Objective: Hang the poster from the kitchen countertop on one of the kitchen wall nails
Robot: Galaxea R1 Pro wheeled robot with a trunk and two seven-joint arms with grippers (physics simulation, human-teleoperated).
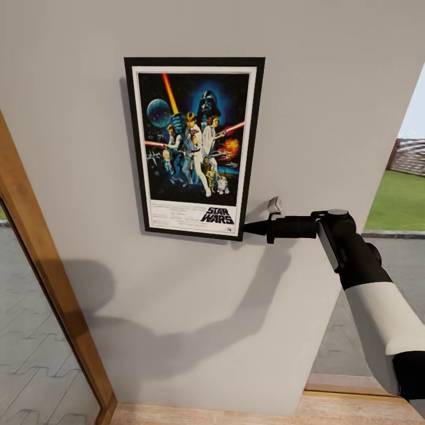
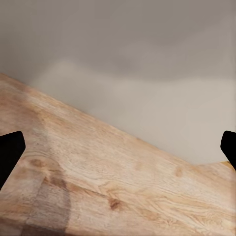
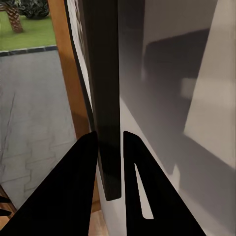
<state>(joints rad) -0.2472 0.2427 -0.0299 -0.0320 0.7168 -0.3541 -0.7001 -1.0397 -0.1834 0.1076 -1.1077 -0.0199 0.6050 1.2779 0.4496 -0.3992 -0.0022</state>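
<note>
Right arm point(image 1: 378, 307) fills the lower right of the head view, its white forearm reaching left to the right gripper point(image 1: 251, 227), whose fingers are pinched on the lower right corner of the poster point(image 1: 195, 147). In the right wrist view the two dark fingers point(image 3: 73, 196) sit close on either side of the frame's black edge point(image 3: 105, 98), so the grip is narrow and holds the frame. From the gripper the poster runs up and to the left, long axis upright, flat against the grey wall point(image 1: 330, 118) in the upper middle of the frame; no nail shows, so whether it hangs on one cannot be told. Any release turns on that hidden top edge, well apart from the held corner. Left gripper point(image 2: 118, 147) is nowhere in the head view; its wrist view shows fingertips wide apart, holding nothing, over a wooden floor point(image 2: 98, 187). Lower left, a wooden door frame point(image 1: 53, 295) slants.
</note>
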